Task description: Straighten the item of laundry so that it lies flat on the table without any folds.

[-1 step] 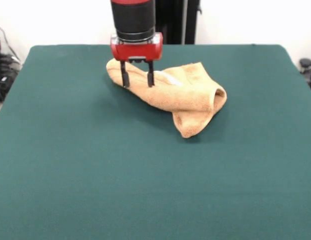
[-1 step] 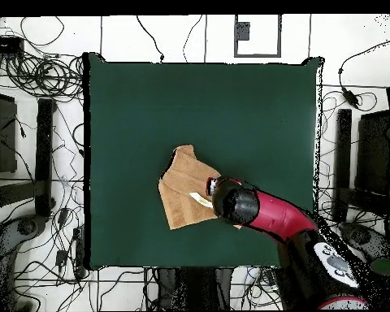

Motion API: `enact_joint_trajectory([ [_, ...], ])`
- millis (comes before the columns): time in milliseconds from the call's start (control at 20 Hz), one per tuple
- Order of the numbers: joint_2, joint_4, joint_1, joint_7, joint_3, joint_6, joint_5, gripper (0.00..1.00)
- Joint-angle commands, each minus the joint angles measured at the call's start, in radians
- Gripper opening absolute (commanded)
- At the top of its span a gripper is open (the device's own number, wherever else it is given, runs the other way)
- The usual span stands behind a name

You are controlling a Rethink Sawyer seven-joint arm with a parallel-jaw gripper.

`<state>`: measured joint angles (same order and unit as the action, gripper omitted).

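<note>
Laundry item: a small orange-tan terry towel (image 1: 178,92) lay crumpled and folded over itself on the large rectangular table (image 1: 145,190) with its dark green felt-like top. In the front view the cloth formed an elongated bundle running from beneath the tool toward the right, where a rolled fold ended in a rounded lobe and a second flap hung down toward the camera. A pale strip, possibly a woven band or tag, showed on the upper surface just right of the tool. In the overhead view the towel (image 2: 182,191) appeared as an irregular, roughly four-sided patch near the table's middle, nearer the robot's edge than the far one, with one side hidden under the arm. The red and black arm (image 2: 271,213) reached in over the table (image 2: 149,106) from the robot's side. The gripper (image 1: 137,79), a red block carrying two dark fingers (image 1: 125,74), stood upright over the towel's left end. The fingers were spread apart, their tips at the fabric; no cloth was pinched between them.
</note>
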<state>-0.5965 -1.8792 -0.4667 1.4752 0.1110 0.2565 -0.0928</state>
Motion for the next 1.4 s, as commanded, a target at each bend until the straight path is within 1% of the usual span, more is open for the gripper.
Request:
enact_joint_trajectory([
  [50, -0.028, -0.028, 0.027, 0.216, 0.058, 0.044, 0.078, 1.0],
  [150, -0.044, -0.032, 0.042, 0.218, 0.044, 0.072, 0.085, 1.0],
  [350, -0.024, -0.012, 0.056, 0.192, 0.026, 0.144, 0.085, 1.0],
  [450, -0.013, -0.013, 0.055, 0.191, 0.028, 0.173, 0.095, 1.0],
  [650, -0.03, -0.042, 0.052, 0.206, 0.046, 0.241, 0.133, 1.0],
  [800, -0.021, -0.039, 0.042, 0.191, 0.058, 0.271, 0.14, 1.0],
  [1200, 0.044, -0.037, -0.009, 0.129, 0.115, 0.259, 0.143, 1.0],
  [1400, 0.055, -0.051, -0.033, 0.144, 0.14, 0.188, 0.15, 1.0],
])
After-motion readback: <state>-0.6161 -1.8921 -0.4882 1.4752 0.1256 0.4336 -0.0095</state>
